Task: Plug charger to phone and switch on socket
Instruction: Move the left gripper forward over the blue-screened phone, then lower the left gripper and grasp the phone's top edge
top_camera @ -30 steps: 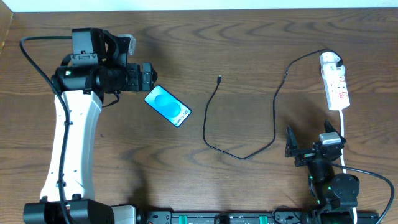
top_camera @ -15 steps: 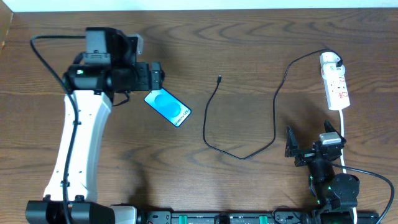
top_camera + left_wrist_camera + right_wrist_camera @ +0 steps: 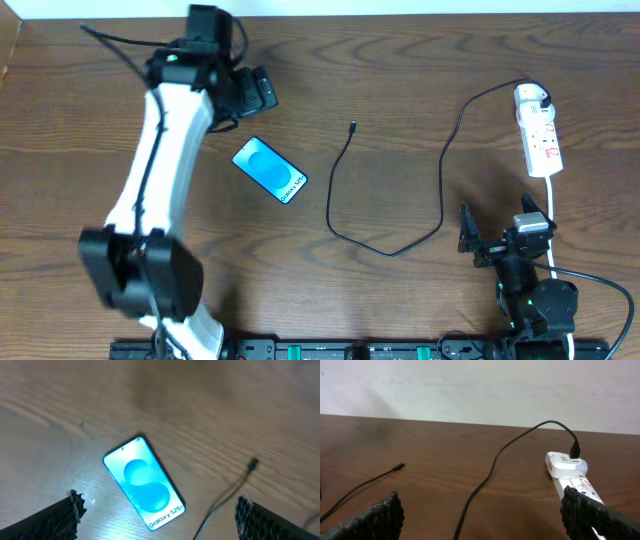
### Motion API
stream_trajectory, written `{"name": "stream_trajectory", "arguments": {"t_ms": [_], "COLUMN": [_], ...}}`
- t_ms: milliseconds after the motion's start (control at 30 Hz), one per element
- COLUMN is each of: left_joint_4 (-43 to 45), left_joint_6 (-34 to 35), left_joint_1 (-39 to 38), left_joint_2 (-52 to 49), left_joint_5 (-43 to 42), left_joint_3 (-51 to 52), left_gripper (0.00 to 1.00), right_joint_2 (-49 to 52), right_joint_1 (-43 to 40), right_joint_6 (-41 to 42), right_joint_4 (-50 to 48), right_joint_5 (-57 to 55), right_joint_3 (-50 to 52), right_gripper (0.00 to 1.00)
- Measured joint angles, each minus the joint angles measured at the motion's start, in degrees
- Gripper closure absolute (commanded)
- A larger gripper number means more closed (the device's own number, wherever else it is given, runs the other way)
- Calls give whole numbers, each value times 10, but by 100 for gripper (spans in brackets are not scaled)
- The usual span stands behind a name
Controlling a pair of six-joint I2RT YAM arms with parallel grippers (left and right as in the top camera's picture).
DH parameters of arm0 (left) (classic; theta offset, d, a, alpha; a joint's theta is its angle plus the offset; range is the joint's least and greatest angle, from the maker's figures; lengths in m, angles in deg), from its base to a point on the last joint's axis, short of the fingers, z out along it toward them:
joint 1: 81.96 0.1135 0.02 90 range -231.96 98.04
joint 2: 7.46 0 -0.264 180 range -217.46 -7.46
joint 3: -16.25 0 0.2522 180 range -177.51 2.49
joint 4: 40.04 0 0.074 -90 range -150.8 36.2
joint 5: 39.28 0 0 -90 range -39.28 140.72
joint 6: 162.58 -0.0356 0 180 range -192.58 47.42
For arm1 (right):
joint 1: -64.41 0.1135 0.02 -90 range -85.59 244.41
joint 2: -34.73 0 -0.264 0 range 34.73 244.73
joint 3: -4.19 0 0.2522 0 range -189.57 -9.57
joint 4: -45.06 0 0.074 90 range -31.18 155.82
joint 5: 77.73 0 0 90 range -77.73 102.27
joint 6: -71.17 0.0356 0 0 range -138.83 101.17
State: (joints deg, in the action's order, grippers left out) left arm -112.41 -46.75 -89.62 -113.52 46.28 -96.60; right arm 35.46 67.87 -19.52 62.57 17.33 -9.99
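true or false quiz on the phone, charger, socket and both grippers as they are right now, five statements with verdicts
1. The charger is plugged into the phone. False: its connector lies loose, apart from the phone.
2. The phone lies screen up. True.
3. The charger's white plug sits in the socket. True.
4. The left gripper is shut on the phone. False: it is open and holds nothing.
5. The right gripper is open. True.

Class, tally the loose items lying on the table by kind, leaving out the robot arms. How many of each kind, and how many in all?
Smartphone: 1
Black charger cable: 1
White power strip: 1
Total: 3
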Motion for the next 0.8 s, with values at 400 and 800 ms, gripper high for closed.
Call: {"name": "stream_trajectory", "arguments": {"t_ms": [400,800], "left_joint_4": [-6,30], "left_joint_6": [130,159], "left_joint_1": [-9,-9], "left_joint_2": [-165,-170], "left_joint_5": [-10,-19], "left_joint_3": [5,79], "left_gripper": [2,2], "right_joint_2": [0,0], "right_joint_1": [0,0], "right_joint_6": [0,0], "right_joint_4": [0,0], "right_joint_5": [0,0], "right_joint_3": [0,0], "right_gripper": [1,1]}}
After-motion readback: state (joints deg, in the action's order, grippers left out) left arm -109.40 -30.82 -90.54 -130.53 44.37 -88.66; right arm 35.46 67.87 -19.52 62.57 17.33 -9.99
